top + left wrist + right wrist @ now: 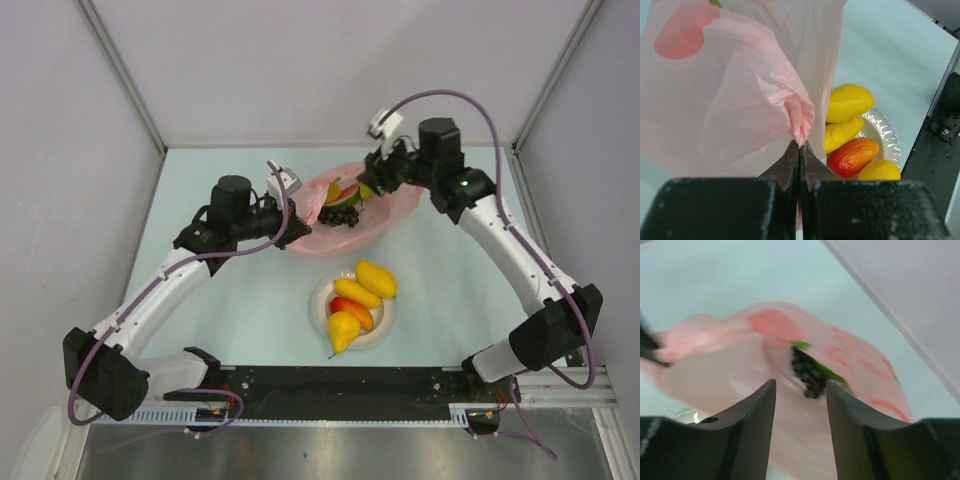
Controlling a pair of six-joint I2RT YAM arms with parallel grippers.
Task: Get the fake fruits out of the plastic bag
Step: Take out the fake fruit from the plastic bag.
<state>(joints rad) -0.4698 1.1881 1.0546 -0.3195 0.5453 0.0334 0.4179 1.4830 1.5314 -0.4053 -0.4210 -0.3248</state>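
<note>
The pink plastic bag [385,212] lies at the table's middle back, mouth open, with a dark grape bunch [339,214], a watermelon slice [346,193] and a yellow-green piece [366,190] inside. My left gripper [298,224] is shut on the bag's left edge; in the left wrist view the jaws pinch a pink fold [801,125]. My right gripper [374,178] is open and empty above the bag's far right side; its view shows the grapes [809,374] between and beyond the fingers. Yellow mango pieces [376,279], a red-orange fruit [352,311] and a yellow pear [342,330] lie on a plate.
The small white plate [321,300] stands in front of the bag near the table's middle, also in the left wrist view [887,137]. A black rail [340,380] runs along the near edge. Grey walls enclose the table on three sides.
</note>
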